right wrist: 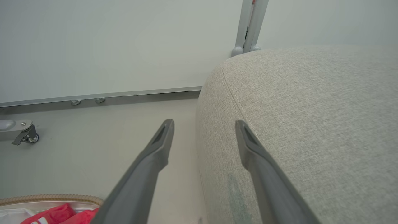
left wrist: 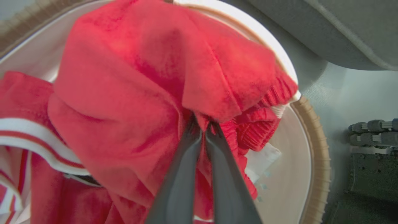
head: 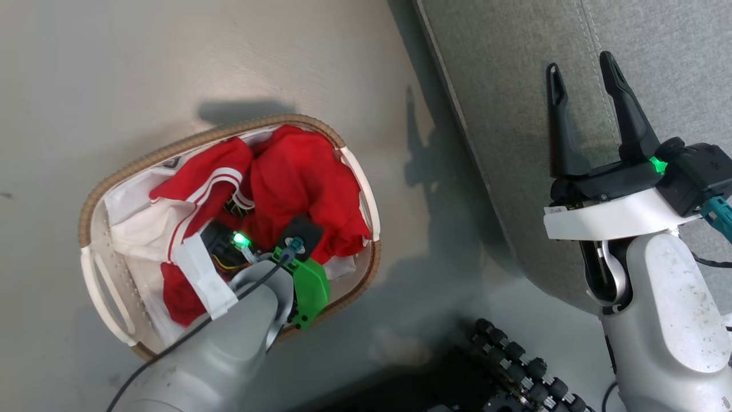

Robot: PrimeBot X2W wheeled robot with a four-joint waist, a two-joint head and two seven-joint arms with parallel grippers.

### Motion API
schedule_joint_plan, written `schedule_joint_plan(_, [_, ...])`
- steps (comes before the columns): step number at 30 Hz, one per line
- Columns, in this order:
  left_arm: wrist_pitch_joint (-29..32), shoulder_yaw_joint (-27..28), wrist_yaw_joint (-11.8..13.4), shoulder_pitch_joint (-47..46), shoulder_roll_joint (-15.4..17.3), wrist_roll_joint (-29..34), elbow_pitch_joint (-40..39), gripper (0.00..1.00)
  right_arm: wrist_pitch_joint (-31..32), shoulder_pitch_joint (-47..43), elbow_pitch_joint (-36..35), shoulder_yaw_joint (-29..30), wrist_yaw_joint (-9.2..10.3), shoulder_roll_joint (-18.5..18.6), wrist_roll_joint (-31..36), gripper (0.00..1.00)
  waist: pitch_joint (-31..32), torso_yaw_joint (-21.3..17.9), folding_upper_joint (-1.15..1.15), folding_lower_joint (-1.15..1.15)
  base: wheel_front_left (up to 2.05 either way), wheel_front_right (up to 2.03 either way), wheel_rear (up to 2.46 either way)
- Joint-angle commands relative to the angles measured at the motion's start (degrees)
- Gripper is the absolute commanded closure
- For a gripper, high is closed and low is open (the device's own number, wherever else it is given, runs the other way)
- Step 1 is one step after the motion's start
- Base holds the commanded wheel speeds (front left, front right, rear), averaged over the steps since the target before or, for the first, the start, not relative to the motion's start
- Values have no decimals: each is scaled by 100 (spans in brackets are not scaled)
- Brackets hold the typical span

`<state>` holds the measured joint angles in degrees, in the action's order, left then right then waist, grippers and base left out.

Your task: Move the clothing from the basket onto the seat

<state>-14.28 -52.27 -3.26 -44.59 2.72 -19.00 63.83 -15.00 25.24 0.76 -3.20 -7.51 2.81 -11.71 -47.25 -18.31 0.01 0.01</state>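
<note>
Clothing lies heaped in the laundry basket. The grey upholstered seat occupies the far right, and the basket stands on the floor to its left. Left gripper: fingers pinched together on a fold of the plain red garment. Right gripper: fingers spread apart, empty, over the seat's edge.

- We see bright, even light in the head view; the basket throws a soft shadow up-view onto the floor, which carries a pale sheen.
- Darker, blurrier shadows lie on the floor beside the seat.
- In the left wrist view we find the clothing close, soft-focused, strongly saturated.
- The right wrist view gives us crisp seat weave.
</note>
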Motion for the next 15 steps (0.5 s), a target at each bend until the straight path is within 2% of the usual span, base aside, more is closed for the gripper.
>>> schedule_joint_plan(1, [-54,-45,29,98,31,-68,-63,100,-28,-64,36,29,4,16,45,0,198,148,-1,-1,0,0,0])
schedule_joint_plan(6, [-97,-54,110,292,26,-157,-425,100,-28,-149,111,130,4,16,190,0,598,386,-1,-1,0,0,0])
schedule_joint_plan(9, [-93,121,141,408,34,-232,-766,100,-28,-228,169,194,4,17,293,0,871,535,-1,-1,0,0,0])
schedule_joint_plan(15, [-88,446,94,767,226,-95,-1472,100,-27,-469,306,281,4,19,518,0,1505,803,-1,-1,0,0,0])
